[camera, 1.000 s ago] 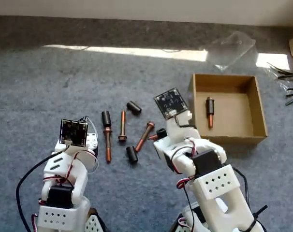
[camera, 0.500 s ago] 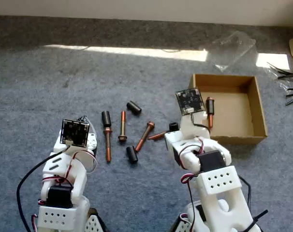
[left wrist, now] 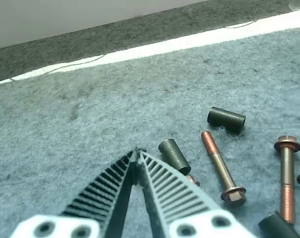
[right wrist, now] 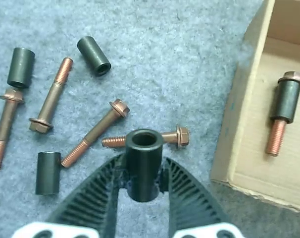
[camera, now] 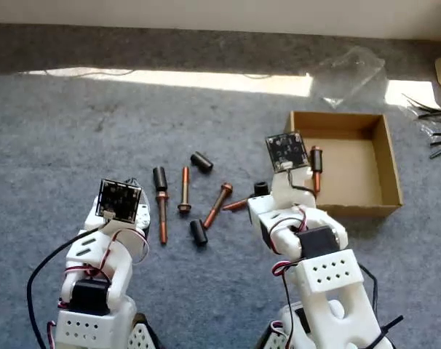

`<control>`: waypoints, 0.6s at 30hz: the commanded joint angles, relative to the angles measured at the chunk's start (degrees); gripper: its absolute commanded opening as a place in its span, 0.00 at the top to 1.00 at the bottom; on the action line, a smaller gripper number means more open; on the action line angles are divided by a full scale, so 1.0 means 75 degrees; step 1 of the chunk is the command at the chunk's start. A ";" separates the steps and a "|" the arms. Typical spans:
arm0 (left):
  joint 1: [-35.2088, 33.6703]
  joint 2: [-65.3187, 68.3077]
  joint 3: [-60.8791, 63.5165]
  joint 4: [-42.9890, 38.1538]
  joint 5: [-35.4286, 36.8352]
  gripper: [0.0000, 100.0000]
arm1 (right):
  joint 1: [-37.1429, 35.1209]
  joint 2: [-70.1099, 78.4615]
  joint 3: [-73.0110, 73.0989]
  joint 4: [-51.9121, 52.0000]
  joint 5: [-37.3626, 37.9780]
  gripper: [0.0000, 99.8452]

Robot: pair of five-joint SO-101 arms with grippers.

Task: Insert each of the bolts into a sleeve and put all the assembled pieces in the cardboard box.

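Right gripper is clamping a sleeve by a loose bolt, left gripper sitting closed, empty; the unheld bolt is risking skidding at insertion.

No lettering, number, label or sign can be read anywhere on the grey carpet. The cardboard box near the carpet's right edge shows plain brown walls. Anything printed on the two arms' circuit boards is too small to make out.
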 commanded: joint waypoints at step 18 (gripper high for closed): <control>0.0147 0.2057 -0.3077 0.0598 -0.0387 1.00 | 0.0076 -0.0217 -0.0100 -0.0193 -0.0082 0.99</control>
